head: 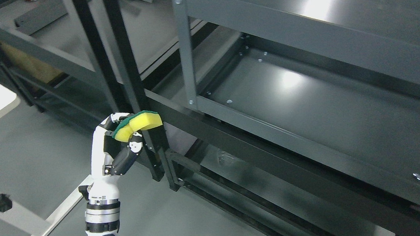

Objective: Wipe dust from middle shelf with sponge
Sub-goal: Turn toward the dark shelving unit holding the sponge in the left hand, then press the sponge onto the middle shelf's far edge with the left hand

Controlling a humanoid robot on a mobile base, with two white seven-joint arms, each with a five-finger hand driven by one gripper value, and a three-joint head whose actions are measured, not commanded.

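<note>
The left arm rises upright from the lower left, wrist bent forward at the top. Its hand (pixel 121 140) curls around a sponge (pixel 138 124), gripping it, green side up. The shelf (pixel 307 114) lies to the hand's right, untouched.

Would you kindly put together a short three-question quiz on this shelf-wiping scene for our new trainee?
1. True or false: the sponge is already resting on the middle shelf.
2. Which hand grips the sponge? A) left hand B) right hand C) neither
3. Fill in: the sponge is yellow with a ____ scouring layer.

Key
1. False: it is held in the air to the left of the shelf unit, in front of a black upright.
2. A: the arm comes in from the lower left; no right arm shows.
3. Green.
</note>
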